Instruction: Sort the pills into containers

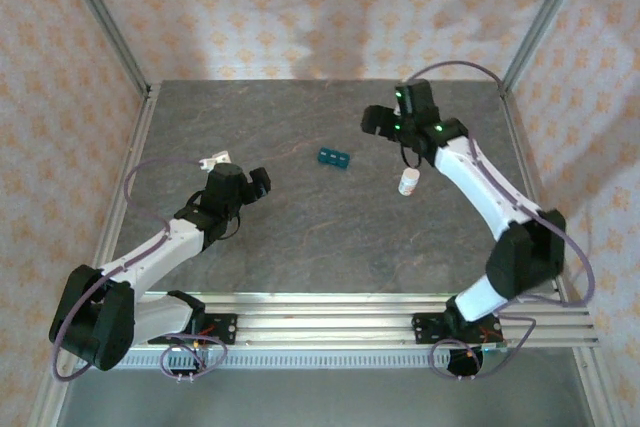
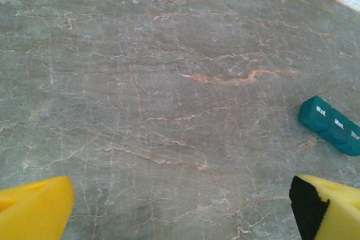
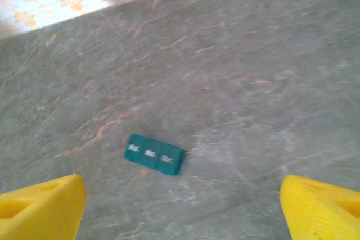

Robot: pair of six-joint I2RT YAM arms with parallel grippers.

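A teal pill box (image 1: pixel 334 158) lies flat on the tabletop (image 1: pixel 300 247), its three lids apparently down, toward the far edge and a little right of the middle, touching nothing. The right gripper (image 3: pixel 180 203) hangs above and just right of the box with its yellow fingers spread wide and nothing between them. The left gripper (image 2: pixel 180 206), nearer the left edge, is likewise spread wide and empty, and its wrist camera catches the box off to its right. A small white bottle (image 1: pixel 408 183) stands upright close beside the right forearm, nearer the right edge. No loose pills can be made out. The main risk looks to be the box itself: small and probably light, it could skid across the smooth slab if one finger lands before the other, or if a lid is pried with nothing bracing it. A swing of the right arm could also topple the bottle and scatter whatever it holds. The surface is grey, rust-veined stone, bare apart from the pill box and the bottle. Aluminium posts (image 1: pixel 100 22) and orange-patterned cream walls (image 1: pixel 300 7) enclose the cell.
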